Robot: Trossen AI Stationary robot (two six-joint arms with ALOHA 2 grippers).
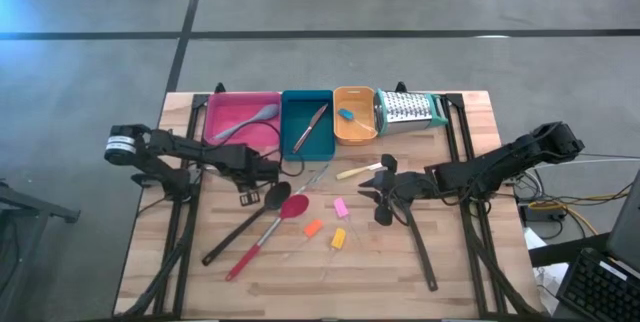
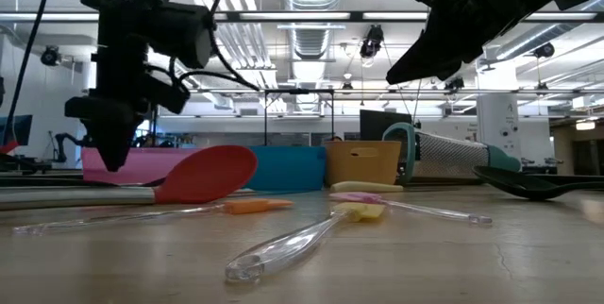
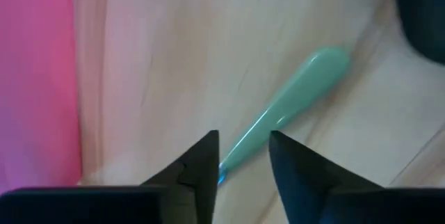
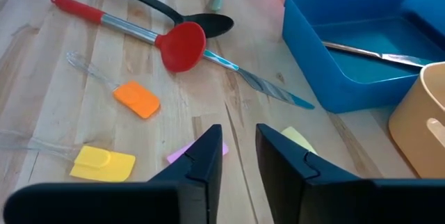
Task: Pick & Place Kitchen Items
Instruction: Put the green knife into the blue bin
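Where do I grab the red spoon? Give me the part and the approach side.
Take the red spoon by the red grip at its handle's end, coming straight down with fingers across the handle. It lies flat on the table, and the black ladle crowds its bowl end, while the grip end looks freer.
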